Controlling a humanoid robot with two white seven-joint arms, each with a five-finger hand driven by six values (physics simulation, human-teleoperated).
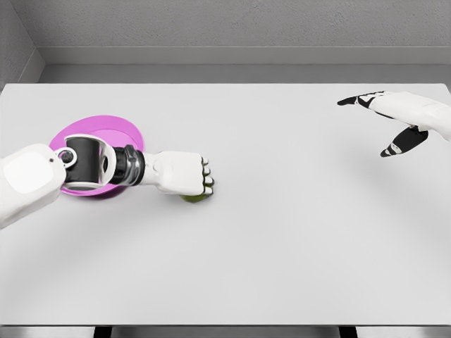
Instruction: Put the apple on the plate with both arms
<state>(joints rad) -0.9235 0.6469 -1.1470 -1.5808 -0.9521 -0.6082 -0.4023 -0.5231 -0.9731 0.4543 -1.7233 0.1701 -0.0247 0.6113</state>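
A magenta plate (pixel 116 129) lies at the left of the white table, partly covered by my left forearm. Just right of the plate, my left hand (pixel 201 184) sits knuckles-up over a green apple (pixel 196 197), its fingers curled down around the fruit. Only a small lower edge of the apple shows beneath the hand. My right hand (pixel 386 121) hovers at the far right with black-tipped fingers spread and nothing in it, far from the apple.
The white table (pixel 282 232) stretches wide between the two hands and toward its front edge. A grey wall runs behind the table's back edge.
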